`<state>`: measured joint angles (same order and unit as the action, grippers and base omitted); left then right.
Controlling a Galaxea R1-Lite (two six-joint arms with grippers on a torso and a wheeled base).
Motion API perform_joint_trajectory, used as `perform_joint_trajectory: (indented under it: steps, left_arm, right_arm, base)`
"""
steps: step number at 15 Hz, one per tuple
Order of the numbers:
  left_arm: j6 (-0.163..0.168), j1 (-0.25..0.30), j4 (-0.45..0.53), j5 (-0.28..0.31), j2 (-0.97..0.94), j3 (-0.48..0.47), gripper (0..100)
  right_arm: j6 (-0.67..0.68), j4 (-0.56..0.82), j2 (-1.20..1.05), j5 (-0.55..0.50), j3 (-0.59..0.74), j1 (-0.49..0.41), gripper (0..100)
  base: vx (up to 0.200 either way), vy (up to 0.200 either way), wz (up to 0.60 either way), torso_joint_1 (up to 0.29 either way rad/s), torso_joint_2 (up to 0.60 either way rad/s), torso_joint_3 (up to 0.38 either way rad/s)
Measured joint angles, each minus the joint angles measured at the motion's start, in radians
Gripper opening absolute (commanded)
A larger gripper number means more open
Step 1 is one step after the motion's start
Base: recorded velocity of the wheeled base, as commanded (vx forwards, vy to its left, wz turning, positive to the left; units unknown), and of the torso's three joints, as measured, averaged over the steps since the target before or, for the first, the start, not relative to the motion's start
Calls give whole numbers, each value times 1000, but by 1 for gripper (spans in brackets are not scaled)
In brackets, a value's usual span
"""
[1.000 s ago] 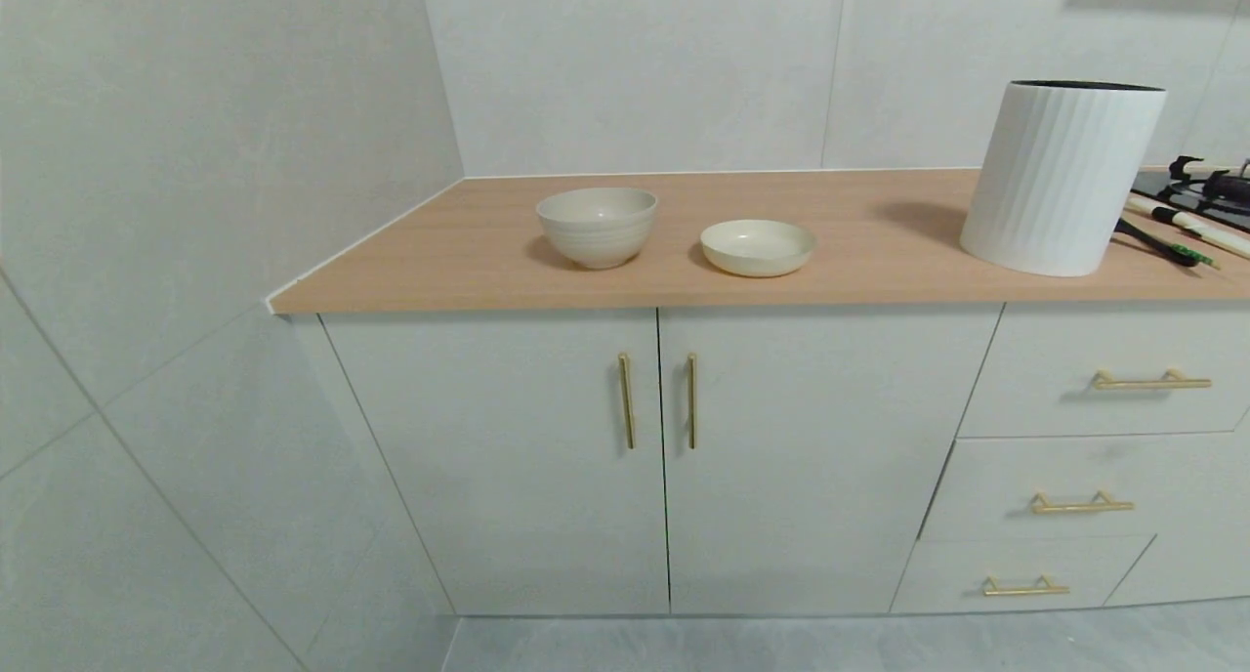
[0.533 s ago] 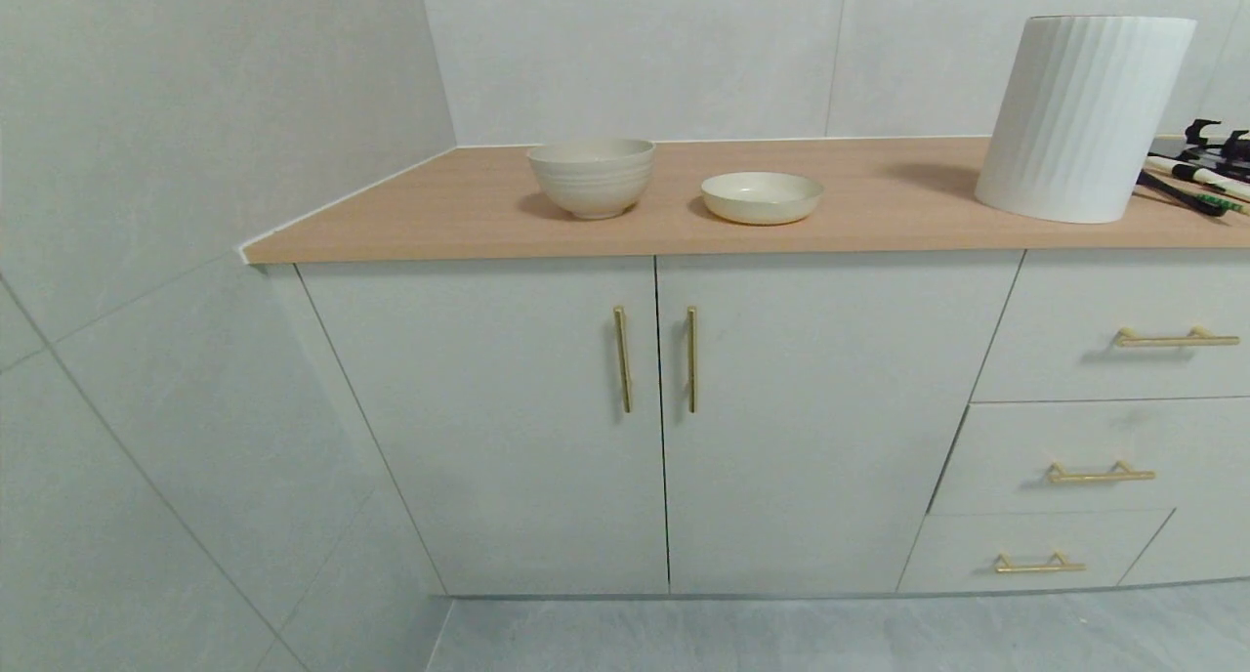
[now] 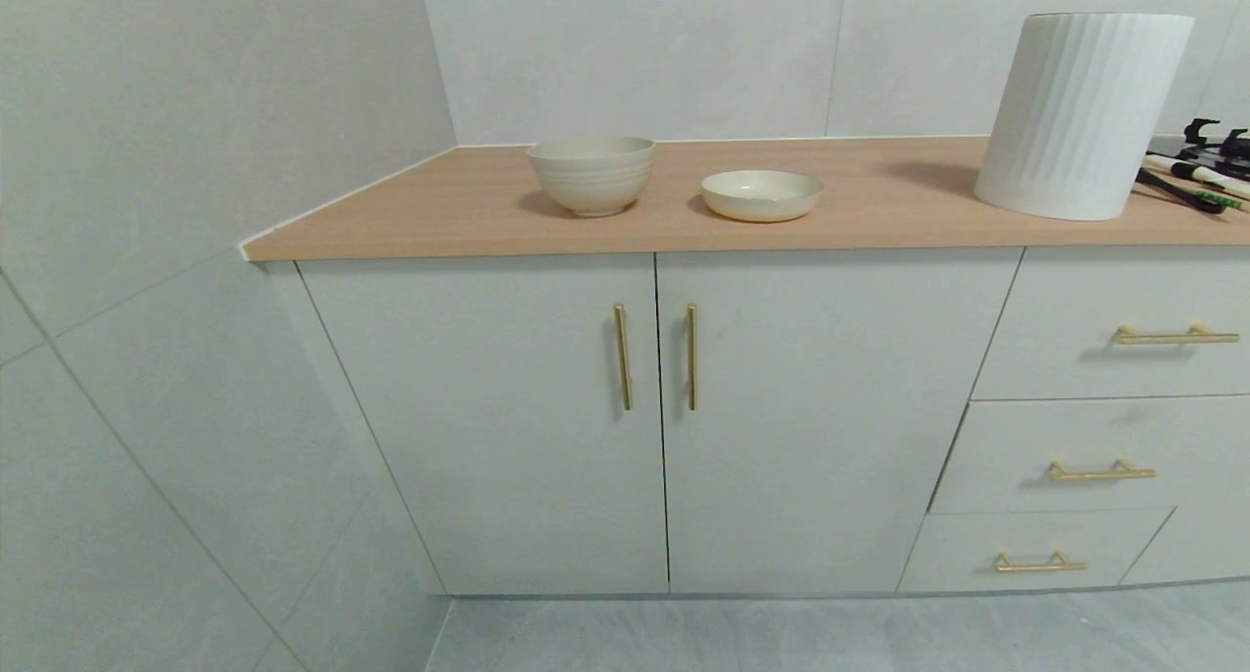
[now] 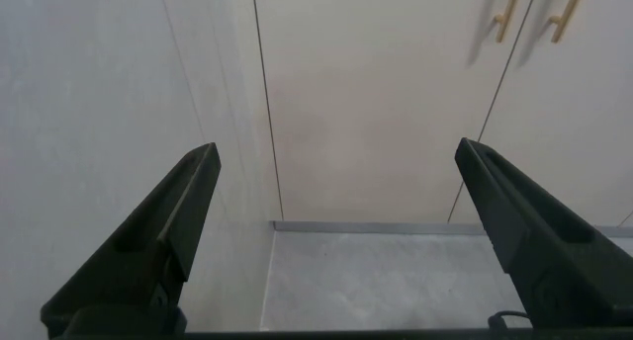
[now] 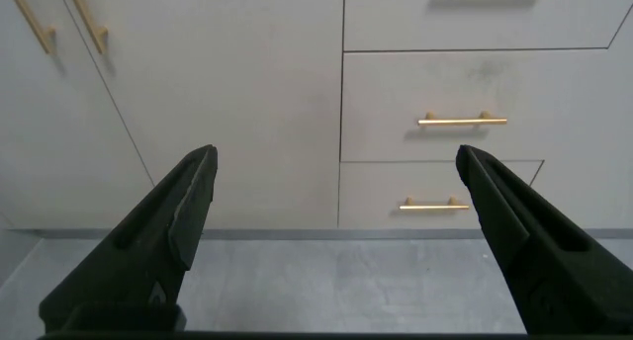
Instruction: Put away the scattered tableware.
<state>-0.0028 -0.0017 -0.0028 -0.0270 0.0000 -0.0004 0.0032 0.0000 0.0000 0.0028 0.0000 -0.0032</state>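
Observation:
A beige ribbed bowl (image 3: 592, 173) stands on the wooden countertop (image 3: 469, 213), left of centre. Right of it sits a shallow cream dish (image 3: 761, 194). Both are upright and apart. Below them are two closed cabinet doors with gold handles (image 3: 623, 356). My left gripper (image 4: 336, 162) is open, low down, facing the left cabinet door and the floor. My right gripper (image 5: 336, 162) is open too, low, facing the stacked drawers (image 5: 465, 103). Neither holds anything.
A tall white ribbed cylinder (image 3: 1082, 113) stands at the counter's right. Utensils (image 3: 1191, 186) lie beside it at a stove edge. Three drawers with gold handles (image 3: 1175, 336) are at right. A tiled wall (image 3: 146, 262) closes the left side. Grey floor (image 3: 781, 633) lies below.
The whole head view has shifted: the camera dropped, so the counter now appears higher and flatter. The bowl, dish and cylinder have kept their places on the counter.

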Motion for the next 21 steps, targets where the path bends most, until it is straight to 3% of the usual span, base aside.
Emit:
perform_joint_trajectory:
  steps: [6, 21]
  left_arm:
    - [0, 0, 0, 0, 0, 0, 100]
    - [-1, 0, 0, 0, 0, 0, 100]
  right_arm:
    - [0, 0, 0, 0, 0, 0, 100]
    - [0, 0, 0, 0, 0, 0, 100]
  base:
    - [200, 0, 0, 0, 6, 4]
    - [0, 27, 0, 0, 1, 0]
